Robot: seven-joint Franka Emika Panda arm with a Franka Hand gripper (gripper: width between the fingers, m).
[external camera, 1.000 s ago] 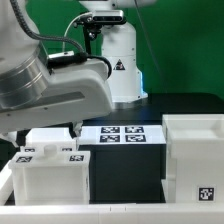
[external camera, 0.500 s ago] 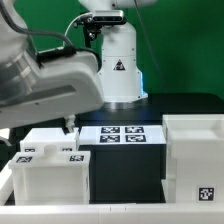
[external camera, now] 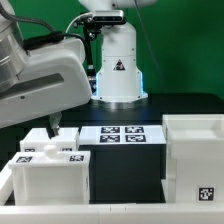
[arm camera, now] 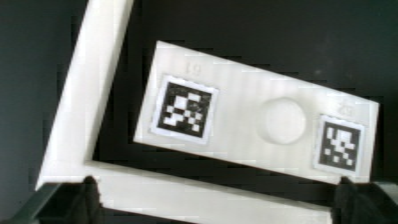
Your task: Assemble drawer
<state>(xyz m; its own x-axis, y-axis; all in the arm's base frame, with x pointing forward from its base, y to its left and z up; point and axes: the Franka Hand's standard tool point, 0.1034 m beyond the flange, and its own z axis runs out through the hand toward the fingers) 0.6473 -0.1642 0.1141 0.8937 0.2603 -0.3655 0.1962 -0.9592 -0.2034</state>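
Bench: dark; it carries every part.
Casing: upright with its open side up. It stands well apart from the fingers, toward the exterior view's right.
Near tray: just beside the far tray and under the fingers.
Far tray: behind the near tray and not touched.
Tagged face: a flat panel with two tags and a round boss between them.
Marker board: lies between the fingers and the casing.
Fingers: spread fully wide, holding nothing, hovering over the near tray.
Deciding relation: the tagged face's long axis runs nearly along the line from finger to finger, slightly skewed.
Judgement: the tray is below the tips, so a straight descent looks right. Gripping across the short side would call for a wrist turn.
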